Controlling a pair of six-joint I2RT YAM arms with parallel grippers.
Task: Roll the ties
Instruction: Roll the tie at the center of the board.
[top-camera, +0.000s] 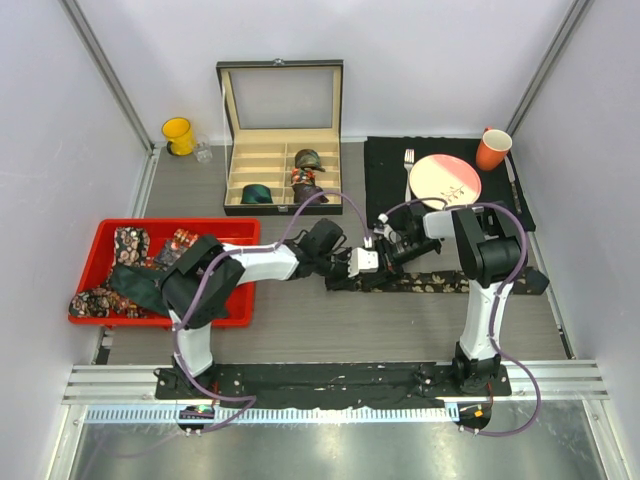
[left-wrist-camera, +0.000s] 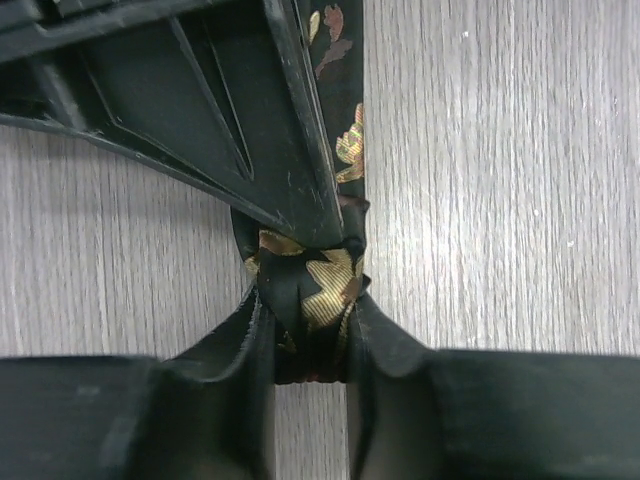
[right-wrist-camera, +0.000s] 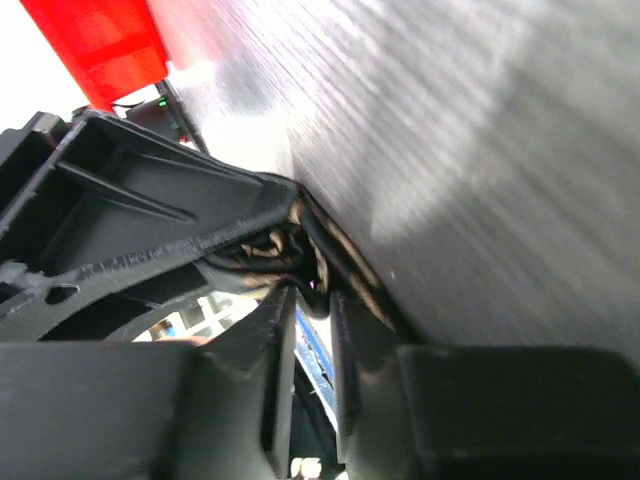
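A dark floral tie (top-camera: 450, 284) lies stretched along the table in front of the right arm, and its left end is wound into a small coil (left-wrist-camera: 325, 290). My left gripper (top-camera: 362, 262) (left-wrist-camera: 310, 296) is shut on that coil, with a finger pressed against each side. My right gripper (top-camera: 386, 244) (right-wrist-camera: 312, 295) meets it from the opposite side. Its jaws stand narrowly open, with a fold of the coil (right-wrist-camera: 270, 250) at their tips. More ties (top-camera: 130, 245) lie in a red tray (top-camera: 225, 232).
A open compartment box (top-camera: 280, 165) at the back holds four rolled ties (top-camera: 307, 158). A black mat (top-camera: 385, 165) at the back right carries a pink plate (top-camera: 445, 180), a fork (top-camera: 408, 162) and an orange cup (top-camera: 493, 150). A yellow cup (top-camera: 178, 135) stands at the back left.
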